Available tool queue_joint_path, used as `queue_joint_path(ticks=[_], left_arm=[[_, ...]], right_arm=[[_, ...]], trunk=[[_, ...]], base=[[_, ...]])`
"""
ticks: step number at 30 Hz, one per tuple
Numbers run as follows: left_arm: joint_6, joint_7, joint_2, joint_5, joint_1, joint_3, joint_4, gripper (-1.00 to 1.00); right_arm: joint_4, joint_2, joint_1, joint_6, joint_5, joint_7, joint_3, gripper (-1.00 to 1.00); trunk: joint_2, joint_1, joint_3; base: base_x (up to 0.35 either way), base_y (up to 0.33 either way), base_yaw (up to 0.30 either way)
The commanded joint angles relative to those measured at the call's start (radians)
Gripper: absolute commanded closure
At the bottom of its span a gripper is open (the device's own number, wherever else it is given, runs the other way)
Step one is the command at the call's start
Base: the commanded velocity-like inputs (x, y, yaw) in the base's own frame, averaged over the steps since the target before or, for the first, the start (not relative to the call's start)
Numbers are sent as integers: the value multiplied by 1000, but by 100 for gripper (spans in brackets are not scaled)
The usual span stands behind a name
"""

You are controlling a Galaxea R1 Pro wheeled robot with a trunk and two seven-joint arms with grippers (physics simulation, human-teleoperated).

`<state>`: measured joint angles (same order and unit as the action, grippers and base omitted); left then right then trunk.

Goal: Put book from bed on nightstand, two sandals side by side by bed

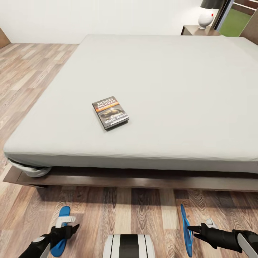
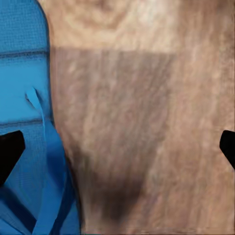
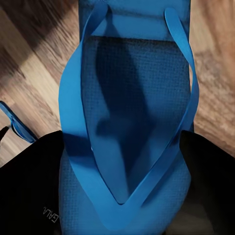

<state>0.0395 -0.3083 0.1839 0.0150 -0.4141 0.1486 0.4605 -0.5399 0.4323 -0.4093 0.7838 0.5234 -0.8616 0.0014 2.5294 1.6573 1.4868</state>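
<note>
The book (image 1: 110,112) lies flat on the off-white mattress of the bed (image 1: 161,89), near its front edge. One blue sandal (image 1: 63,225) rests flat on the wood floor in front of the bed. My left gripper (image 1: 68,229) hovers open over it; in the left wrist view that sandal (image 2: 24,122) sits off to one side of the open left gripper (image 2: 117,147), with bare floor between the fingers. My right gripper (image 1: 190,229) is shut on the other sandal (image 1: 186,229), held on edge above the floor. In the right wrist view, the right gripper (image 3: 122,183) clamps this sandal (image 3: 132,98) across its sole.
A dark nightstand (image 1: 197,30) bearing a white-based lamp (image 1: 207,14) stands at the bed's far right corner. The bed's dark wooden frame (image 1: 143,179) juts out low over the floor. My white trunk (image 1: 129,246) sits between the arms. Open plank floor (image 1: 28,71) runs along the bed's left side.
</note>
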Motion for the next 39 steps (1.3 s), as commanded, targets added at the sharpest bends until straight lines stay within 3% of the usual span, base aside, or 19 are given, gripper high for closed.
queue_joint_path(ticks=[1, 2, 4, 7, 10, 13, 17, 20, 23, 25, 28, 31, 35, 39], left_arm=[[6, -131, 21, -15, 0, 8, -1, -100], [6, -225, 39, -40, 0, 11, -2, -100], [7, -297, 53, -79, 1, 21, -4, -100], [6, -341, 61, -115, 1, 29, -5, -100], [6, -350, 61, -124, 1, 30, -6, -100], [6, -354, 62, -127, 2, 32, -6, -100], [6, -357, 62, -128, 2, 38, -6, -100], [7, -357, 62, -128, 2, 49, -6, -100], [7, -356, 62, -128, 2, 63, -6, -100], [7, -356, 61, -127, 2, 65, -6, -100], [7, -357, 60, -127, 3, 67, -6, -100], [7, -357, 61, -127, 3, 70, -6, -100], [7, -356, 61, -127, 2, 71, -6, -100], [7, -356, 62, -127, 3, 72, -6, -100]], right_arm=[[0, 0, 0, 4, 2, 0, 0, 100], [0, 0, 0, 3, 1, 0, 0, 100], [1, 0, 0, 0, 0, 1, 0, 100], [3, -3, 0, -7, -6, 7, 1, 100], [8, -6, 0, -63, -10, 15, 2, 100], [11, -7, 0, -129, -13, 138, 2, 100], [11, -9, 0, -203, -15, 379, 11, 100], [12, -9, 0, -289, -17, 482, 14, 100], [12, -10, 0, -324, -23, 557, 23, 100], [12, -10, 0, -340, -61, 573, 33, 100], [16, -12, 0, -400, -183, 586, 38, 100], [17, -42, 0, -444, -262, 667, 38, 100], [33, -87, 0, -531, -292, 816, 39, 100], [61, -95, 0, -559, -296, 846, 40, 100]], trunk=[[0, 0, 1], [0, 0, 1], [0, 0, 1], [0, 0, 1], [0, 0, 1], [0, 0, 1], [0, 0, 1], [0, 0, 1], [0, 0, 1], [0, 0, 1], [0, 0, 1], [0, 0, 1], [0, 0, 1], [0, 0, 1]], base=[[0, 0, 0], [0, 0, 0], [0, 0, 0], [0, 0, 0], [0, 0, 0], [0, 0, 0], [0, 0, 0], [0, 0, 0], [0, 0, 0], [0, 0, 0], [0, 0, 0], [0, 0, 0], [0, 0, 0], [0, 32, 0]])
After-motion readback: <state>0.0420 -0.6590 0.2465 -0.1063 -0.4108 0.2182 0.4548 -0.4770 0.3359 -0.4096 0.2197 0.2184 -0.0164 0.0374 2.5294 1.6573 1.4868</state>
